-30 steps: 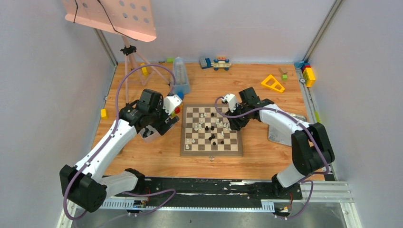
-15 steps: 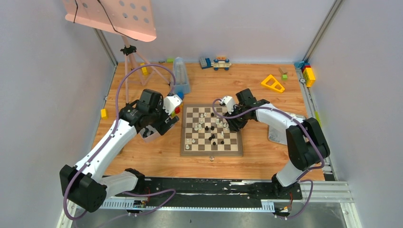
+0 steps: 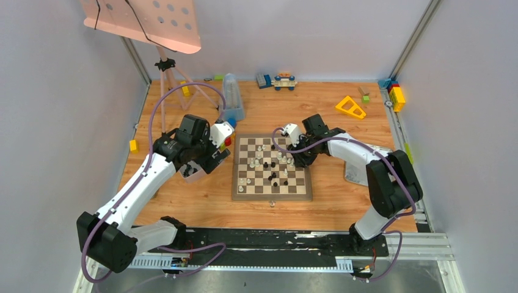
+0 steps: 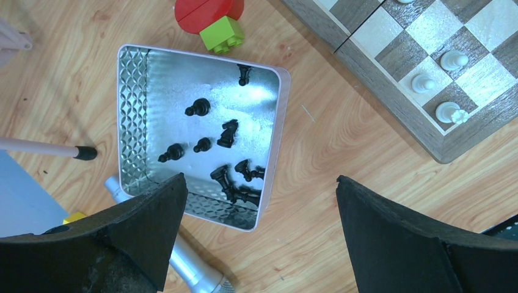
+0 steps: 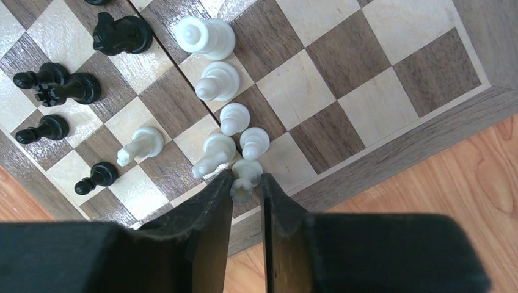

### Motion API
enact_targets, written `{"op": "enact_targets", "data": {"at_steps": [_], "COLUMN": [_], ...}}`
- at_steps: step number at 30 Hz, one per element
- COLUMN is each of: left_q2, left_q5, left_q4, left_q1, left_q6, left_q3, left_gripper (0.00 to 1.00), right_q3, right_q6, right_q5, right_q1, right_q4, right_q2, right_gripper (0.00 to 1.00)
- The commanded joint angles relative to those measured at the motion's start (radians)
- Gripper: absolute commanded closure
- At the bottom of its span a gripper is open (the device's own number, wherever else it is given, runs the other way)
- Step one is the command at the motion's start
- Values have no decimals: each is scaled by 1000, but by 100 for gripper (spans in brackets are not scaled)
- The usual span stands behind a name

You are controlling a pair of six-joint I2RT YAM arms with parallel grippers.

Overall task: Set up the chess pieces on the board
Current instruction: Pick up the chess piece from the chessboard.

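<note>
The board [image 3: 272,194] lies mid-table with black and white chess pieces scattered on it. Over its right side, my right gripper [image 3: 295,160] points down. In the right wrist view its fingers [image 5: 247,181] pinch a white chess piece [image 5: 246,171] at the edge of a cluster of white pieces [image 5: 218,149], near the board's border [image 5: 397,146]. Black pieces [image 5: 67,85] stand further left. My left gripper [image 4: 258,180] hangs open over the wood beside a metal tray [image 4: 131,110] holding several black pieces [image 4: 227,133], left of the board [image 4: 391,79].
A red block [image 4: 207,9] and a green block [image 4: 223,32] lie by the tray, and a silver cylinder [image 4: 189,268] under it. A second metal tray [image 3: 360,174] sits right of the board. A yellow triangle [image 3: 350,107], a clear container [image 3: 232,97] and a tripod [image 3: 168,73] stand behind.
My right gripper has slid a little left over the board's right side and its jaws have narrowed onto the white piece. The left arm has not moved.
</note>
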Motion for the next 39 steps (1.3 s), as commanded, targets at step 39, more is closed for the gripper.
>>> {"op": "enact_targets", "data": {"at_steps": [39], "left_q2": [24], "left_q5": [39], "left_q4": [84], "left_q1": [2], "left_q6": [12], "left_q3": [-13], "left_gripper": [1], "right_q3": [-122], "right_q6": [-92], "right_q5": [122], "right_q1": [145], "right_q4": [-298], "right_q2": [-256], "right_gripper": [91]}}
